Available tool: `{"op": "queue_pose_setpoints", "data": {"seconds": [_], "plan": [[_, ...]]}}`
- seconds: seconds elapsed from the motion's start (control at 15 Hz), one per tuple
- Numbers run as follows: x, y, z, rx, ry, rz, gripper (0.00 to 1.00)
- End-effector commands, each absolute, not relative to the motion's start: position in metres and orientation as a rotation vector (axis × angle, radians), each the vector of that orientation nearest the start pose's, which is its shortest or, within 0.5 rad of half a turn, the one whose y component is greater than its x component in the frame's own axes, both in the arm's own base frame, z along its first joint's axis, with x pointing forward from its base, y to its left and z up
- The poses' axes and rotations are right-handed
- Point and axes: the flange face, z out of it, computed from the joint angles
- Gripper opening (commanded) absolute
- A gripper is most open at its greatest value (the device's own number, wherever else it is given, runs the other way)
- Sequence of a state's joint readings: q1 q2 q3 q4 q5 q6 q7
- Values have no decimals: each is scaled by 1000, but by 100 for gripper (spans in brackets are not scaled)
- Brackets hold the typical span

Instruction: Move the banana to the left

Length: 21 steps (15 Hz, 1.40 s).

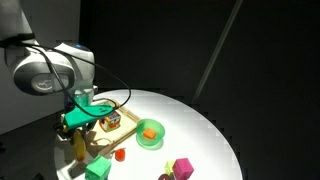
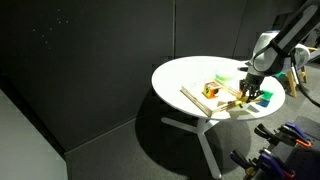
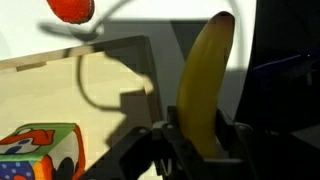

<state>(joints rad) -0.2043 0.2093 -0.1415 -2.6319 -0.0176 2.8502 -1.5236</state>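
You're gripping the banana [image 3: 205, 80] w/ the tool [image 3: 200, 140]: jaws are clenching its lower end, one finger [image 3: 165, 148] pressing each side. In the wrist view the fruit is pointing straight up the frame, dark tip reaching the top edge. It's sitting over the white bench [image 1: 200, 130], just beside the edge of the wooden board [image 3: 70, 100]. Can't tell whether it's touching the bench or hanging clear.

A red strawberry [image 3: 70, 8] is lying beyond the board's far corner, well apart from the banana. A picture block [image 3: 35, 150] is resting on the board nr the tool. Its faces are showing red, blue & white print, but it's too blurred to read any lettering.

In an exterior view the arm [image 1: 50, 70] is reaching down over the board end of the bench. A green bowl [image 1: 150, 135] w/ an orange piece inside is standing nearby, and a pink cube [image 1: 183, 167] & green cube [image 1: 97, 168] are sitting at the near edge.
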Motion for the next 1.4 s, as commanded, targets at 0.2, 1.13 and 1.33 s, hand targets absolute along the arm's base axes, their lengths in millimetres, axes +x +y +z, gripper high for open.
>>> {"op": "queue_pose_setpoints", "data": {"seconds": [0.2,1.13,1.33], "plan": [[409,-153,176,-2648,-1772,30,15],[408,-156,179,-2763,-1573,51,100],[405,-159,185,-2877,-1362,64,100]]}}
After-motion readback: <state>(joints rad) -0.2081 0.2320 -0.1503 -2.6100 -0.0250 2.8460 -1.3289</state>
